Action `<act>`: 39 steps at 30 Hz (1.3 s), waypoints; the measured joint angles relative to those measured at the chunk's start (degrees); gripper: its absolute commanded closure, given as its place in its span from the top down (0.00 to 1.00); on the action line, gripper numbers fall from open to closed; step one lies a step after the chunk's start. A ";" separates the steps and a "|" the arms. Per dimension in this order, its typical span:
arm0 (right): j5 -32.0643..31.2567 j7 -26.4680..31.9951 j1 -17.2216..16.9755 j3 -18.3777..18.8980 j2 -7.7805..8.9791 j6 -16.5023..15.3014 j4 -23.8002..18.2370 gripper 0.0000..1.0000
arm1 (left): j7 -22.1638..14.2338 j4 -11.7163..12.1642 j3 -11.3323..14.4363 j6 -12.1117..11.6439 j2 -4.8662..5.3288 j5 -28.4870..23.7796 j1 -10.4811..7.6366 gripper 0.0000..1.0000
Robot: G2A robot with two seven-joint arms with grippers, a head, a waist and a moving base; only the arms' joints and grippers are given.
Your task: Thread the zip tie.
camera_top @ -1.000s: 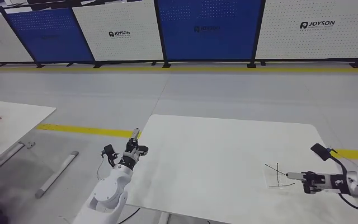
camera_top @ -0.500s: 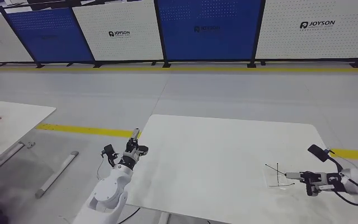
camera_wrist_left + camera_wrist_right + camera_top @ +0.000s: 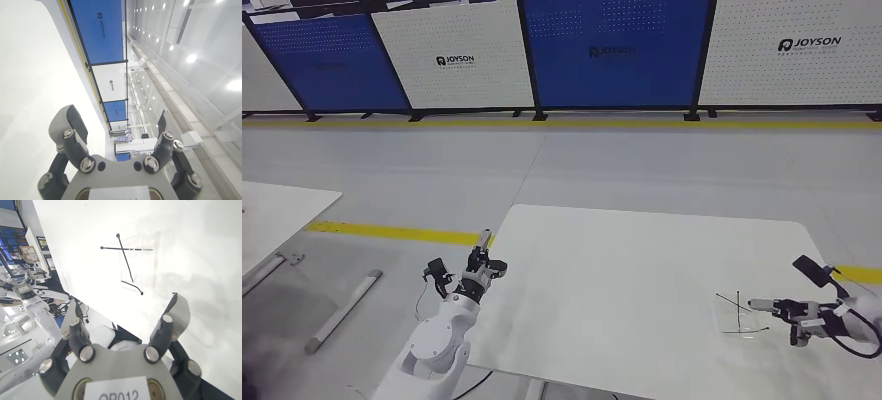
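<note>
From the top view I saw 3 black zip ties [image 3: 739, 312] lying near the right edge of the white desk [image 3: 642, 270], 2 of them crossed and the 3rd just beside them on the robot's side. The right end effector [image 3: 754, 303] hung just beside the ties, pointing at them, while the left end effector [image 3: 482, 240] sat at the desk's left edge, well apart from them. In the left wrist view the left end effector [image 3: 118, 113] had its fingers spread apart, the desk [image 3: 28, 75] alongside. In the right wrist view the right end effector [image 3: 124, 301] was spread wide too. The zip ties [image 3: 122, 249] lay on the desk [image 3: 189, 237] ahead of it, clear of its fingertips, inside the faint outline of what looked like a clear tray [image 3: 156, 256].
</note>
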 measured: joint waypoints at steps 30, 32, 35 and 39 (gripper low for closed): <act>-3.62 1.28 1.48 -2.23 -0.31 2.16 1.41 0.57 | 0.00 0.00 0.00 0.00 0.00 0.00 0.00 1.00; -3.91 1.48 1.80 -2.64 -0.42 2.49 1.65 0.59 | 0.00 0.00 0.00 0.00 0.00 0.00 0.00 1.00; -4.32 1.77 2.42 -3.38 -0.63 2.83 2.22 0.57 | 0.00 0.00 0.00 0.00 0.00 0.00 0.00 1.00; -4.95 1.87 3.34 -4.36 -0.94 3.70 3.11 0.43 | 0.00 0.00 0.00 0.00 0.00 0.00 0.00 1.00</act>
